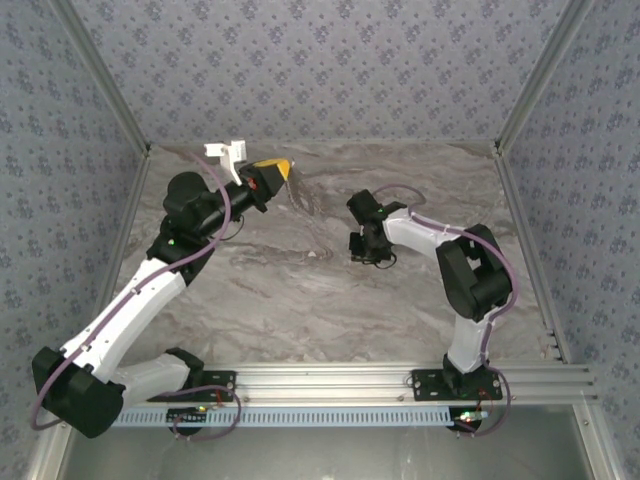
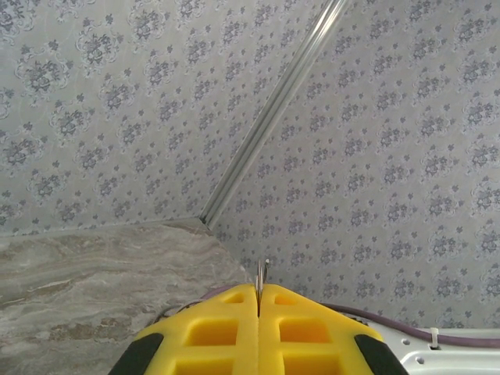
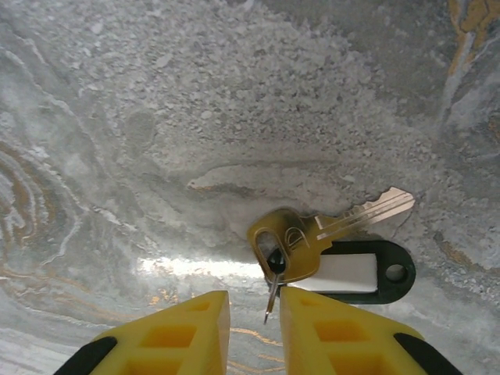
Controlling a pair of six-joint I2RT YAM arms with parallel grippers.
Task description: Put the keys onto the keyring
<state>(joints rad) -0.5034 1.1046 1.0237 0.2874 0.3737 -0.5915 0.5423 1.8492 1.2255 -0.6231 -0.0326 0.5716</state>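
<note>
The left claw (image 2: pixel 258 291) is clenched on the thin keyring (image 2: pixel 262 272), raised near the far edge of the surface (image 3: pixel 156 117). The right claw (image 3: pixel 254 297) hangs released, jaws apart, just before the brass key (image 3: pixel 312 233) lying mid-surface. The pickup step seems in hand, and next calls for pinching the key's head.

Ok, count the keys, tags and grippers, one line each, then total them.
Key: 1
Tag: 1
Grippers: 2, left gripper and right gripper
Total: 4
</note>
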